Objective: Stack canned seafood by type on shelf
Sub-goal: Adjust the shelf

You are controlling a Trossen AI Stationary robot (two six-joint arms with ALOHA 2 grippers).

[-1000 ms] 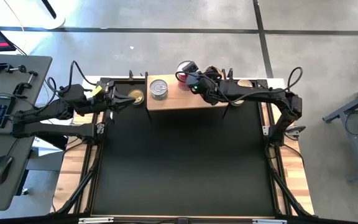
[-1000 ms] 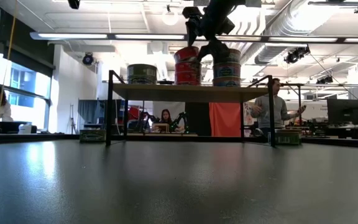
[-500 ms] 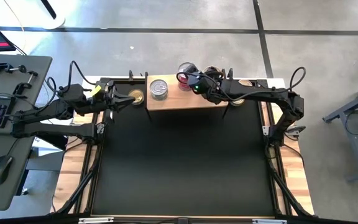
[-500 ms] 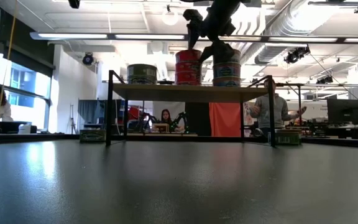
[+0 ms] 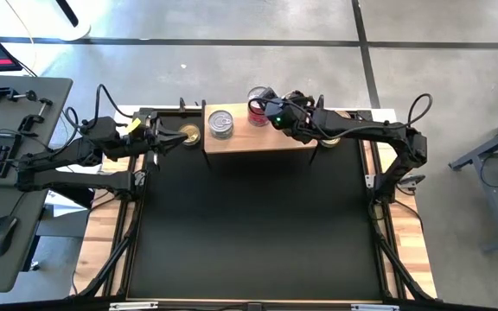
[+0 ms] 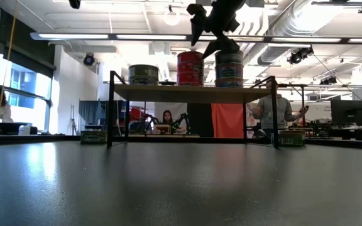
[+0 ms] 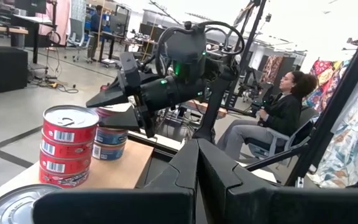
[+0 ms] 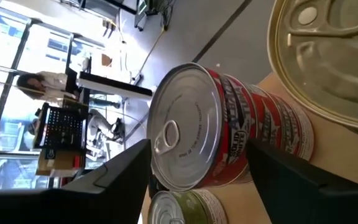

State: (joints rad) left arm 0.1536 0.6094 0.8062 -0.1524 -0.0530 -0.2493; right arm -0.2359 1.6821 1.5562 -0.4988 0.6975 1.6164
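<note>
The right gripper [image 5: 264, 111] hangs just above the stack of red cans [image 6: 190, 68] on the shelf [image 5: 258, 138]. Its fingers [image 8: 114, 171] are spread wide on either side of the top red can [image 8: 194, 134] and look clear of its sides, so I judge them released and holding nothing. That can sits directly between and a little ahead of the fingers, upright, with its silver lid and pull tab facing up. Its axis is vertical and in line with the cans under it.

Just beside the red stack stands a stack of bluish cans [image 6: 229, 69], and a greenish can [image 6: 143, 74] stands close by, toward the shelf's other end. The right arm is much the nearer to the red stack.

The left gripper [image 5: 158, 138] waits beside the shelf's end, near a gold-lidded can [image 5: 189, 135]. Its fingers [image 7: 185, 180] lie pressed together, empty.
</note>
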